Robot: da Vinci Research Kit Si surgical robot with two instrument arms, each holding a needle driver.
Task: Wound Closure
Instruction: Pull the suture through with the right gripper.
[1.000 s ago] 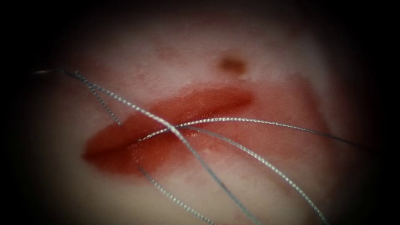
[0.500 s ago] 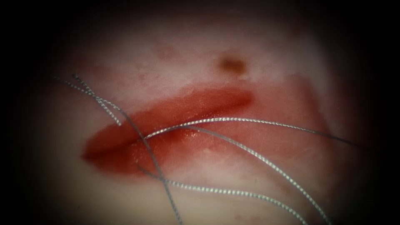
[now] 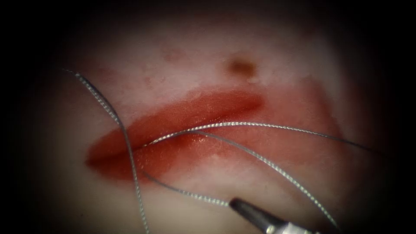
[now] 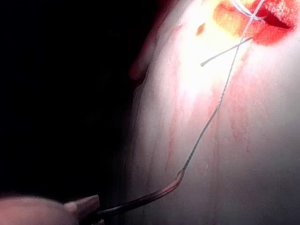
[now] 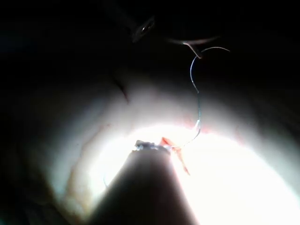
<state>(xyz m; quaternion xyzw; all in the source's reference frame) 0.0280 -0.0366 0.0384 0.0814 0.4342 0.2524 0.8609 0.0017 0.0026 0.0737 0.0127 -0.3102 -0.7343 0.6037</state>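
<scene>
The tissue (image 3: 195, 56) has a red, gaping cut (image 3: 173, 125) running across it. Thread (image 3: 268, 125) comes out of the cut's middle and fans to the right, and another strand (image 3: 125, 143) crosses the cut's left end. My right tool (image 3: 236, 203) is below the cut, its dark tip shut on the thread where a strand ends against it. My left tool (image 4: 91, 208) is shut on the curved needle (image 4: 145, 199), gripping it away from its thread end. The needle hangs off the tissue, and its thread (image 4: 211, 117) trails up to the wound.
A brown spot (image 3: 242, 67) marks the tissue above the cut. Red fluid (image 3: 299, 108) stains the surface to the right of the cut and below it. A short cut thread end (image 4: 220, 55) sticks out near the wound.
The right tool has come in from the lower right and met the lower strand. The loose strands on the left swept leftward and downward across the cut's left end.
</scene>
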